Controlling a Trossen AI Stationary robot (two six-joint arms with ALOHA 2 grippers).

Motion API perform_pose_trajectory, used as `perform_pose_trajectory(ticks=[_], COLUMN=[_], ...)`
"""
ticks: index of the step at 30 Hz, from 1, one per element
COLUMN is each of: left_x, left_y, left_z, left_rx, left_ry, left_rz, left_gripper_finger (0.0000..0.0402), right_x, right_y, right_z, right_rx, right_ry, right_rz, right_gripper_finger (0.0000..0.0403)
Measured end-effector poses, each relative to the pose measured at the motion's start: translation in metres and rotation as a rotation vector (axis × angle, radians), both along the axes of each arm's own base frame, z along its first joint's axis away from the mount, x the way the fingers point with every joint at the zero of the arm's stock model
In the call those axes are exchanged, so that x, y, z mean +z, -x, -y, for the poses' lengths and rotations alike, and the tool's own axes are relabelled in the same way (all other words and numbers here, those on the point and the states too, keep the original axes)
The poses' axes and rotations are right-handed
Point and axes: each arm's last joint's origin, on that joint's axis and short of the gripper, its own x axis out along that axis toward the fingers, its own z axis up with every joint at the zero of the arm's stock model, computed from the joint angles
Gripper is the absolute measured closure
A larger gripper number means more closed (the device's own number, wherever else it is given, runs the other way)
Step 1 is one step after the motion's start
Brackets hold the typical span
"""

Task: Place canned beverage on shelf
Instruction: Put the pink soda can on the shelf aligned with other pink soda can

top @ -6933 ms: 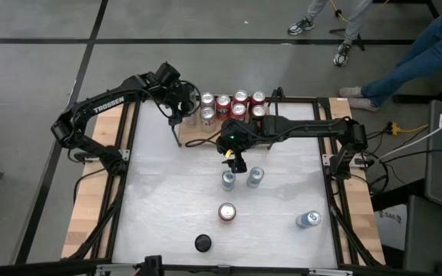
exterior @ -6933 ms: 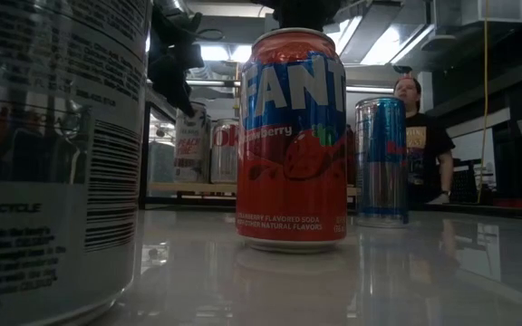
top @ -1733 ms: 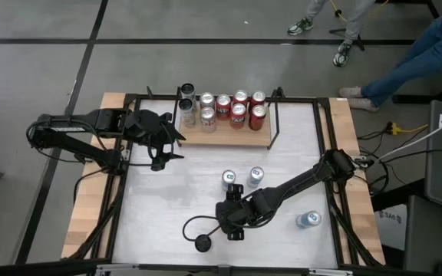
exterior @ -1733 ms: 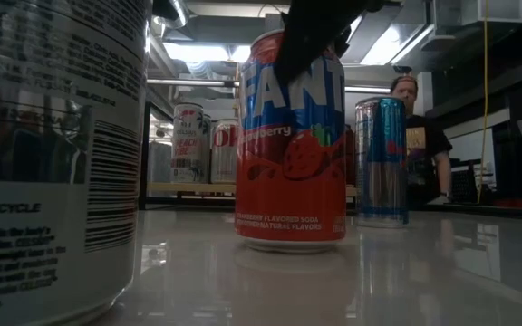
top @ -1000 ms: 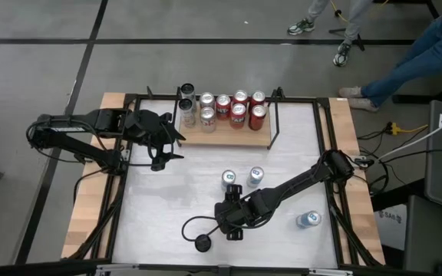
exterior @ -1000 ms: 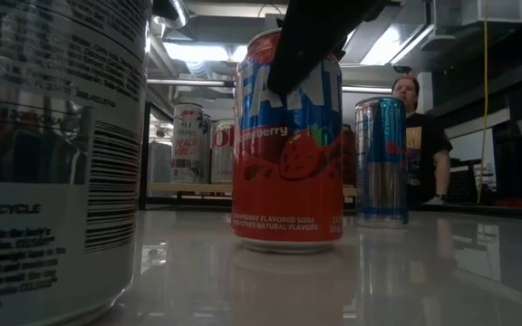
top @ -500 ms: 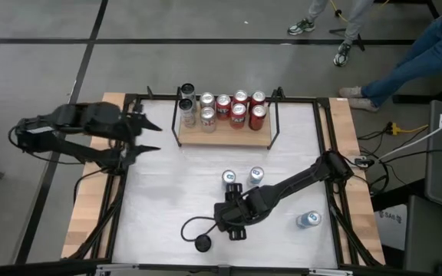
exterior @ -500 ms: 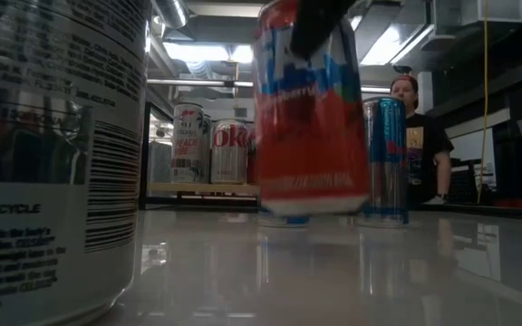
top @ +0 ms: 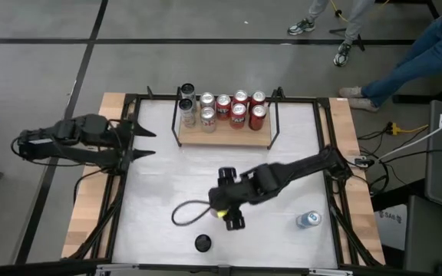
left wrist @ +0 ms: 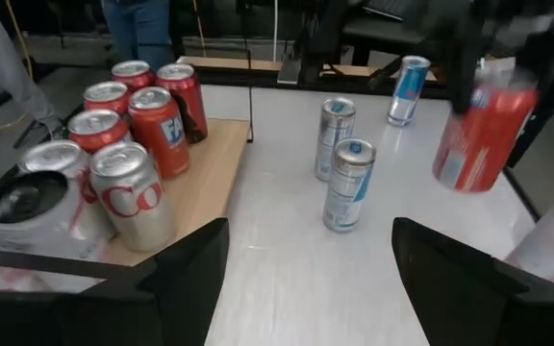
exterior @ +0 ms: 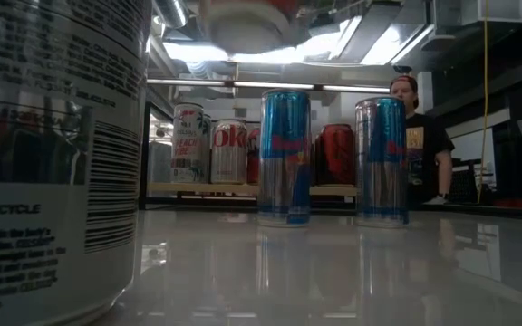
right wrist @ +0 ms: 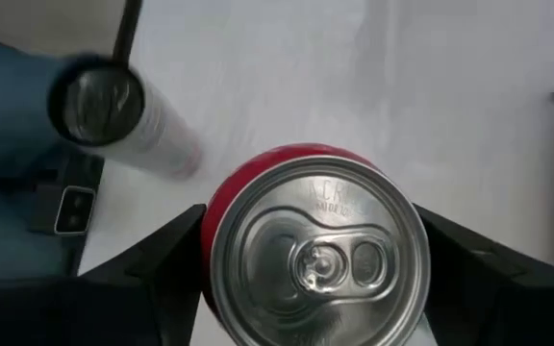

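Note:
A red can (right wrist: pixel 315 255) hangs in the air above the white table (top: pixel 167 176), with my right gripper (top: pixel 231 215) shut on it; the low view shows only its base (exterior: pixel 243 18) at the top. The shelf (top: pixel 259 140), a small wooden board with black rods, stands at the table's far edge and bears several cans across most of its width. My left gripper (top: pixel 146 142) stands open at the table's left edge, pointing toward the shelf, with nothing between its fingers. My right gripper pinches the red can's side wall (right wrist: pixel 212 252) near its top rim, one finger on each side. The fingers slant down from above. The can (left wrist: pixel 479 135) hangs lifted clear of the table, top up and slightly tilted.
Two slim blue cans (exterior: pixel 284 154) (exterior: pixel 381 158) stand mid-table between the lifted can and the shelf. Another blue can (top: pixel 308 220) stands near the right edge, and a black-topped can (top: pixel 202 243) near the front edge. A cable loop (top: pixel 184 215) hangs beside the right gripper. A person stands beyond the table.
My right gripper has risen with the red can, which stood on the table and now hangs clear, and has drifted a little toward the far edge. My left arm has drawn back toward the table's left edge, its gripper still open.

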Motion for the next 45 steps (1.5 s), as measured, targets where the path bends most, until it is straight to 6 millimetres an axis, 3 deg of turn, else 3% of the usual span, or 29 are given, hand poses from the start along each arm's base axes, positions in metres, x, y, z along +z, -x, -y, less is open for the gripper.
perform_pose_trajectory(ticks=[6,13,19,24,28,40,45], left_x=[-0.035,-0.061,-0.07,-0.07,-0.07,-0.071,-0.071], left_y=[-0.02,-0.037,-0.04,-0.04,-0.04,-0.04,-0.04], left_z=[0.0,0.0,0.0,0.0,0.0,0.0,0.0], left_rx=[-0.002,-0.005,0.001,0.004,0.01,0.011,0.011], left_ry=[0.001,0.001,0.02,0.027,0.026,0.026,0.026], left_rz=[0.029,0.14,0.153,0.153,0.153,0.151,0.151], left_gripper_finger=[0.0118,0.0118,0.0118,0.0118,0.0118,0.0118,0.0118], right_x=[0.031,0.033,0.033,0.018,-0.002,-0.06,-0.068], right_y=[0.003,0.001,-0.003,-0.004,-0.009,-0.012,-0.009], right_z=[0.039,0.103,0.162,0.203,0.221,0.254,0.266], right_rx=[0.001,-0.049,-0.08,-0.091,-0.069,-0.084,-0.113], right_ry=[0.054,0.154,0.212,0.163,0.17,0.144,0.148], right_rz=[0.074,0.008,-0.004,-0.053,-0.069,-0.113,-0.089], right_gripper_finger=[0.0115,0.0114,0.0114,0.0114,0.0114,0.0119,0.0118])
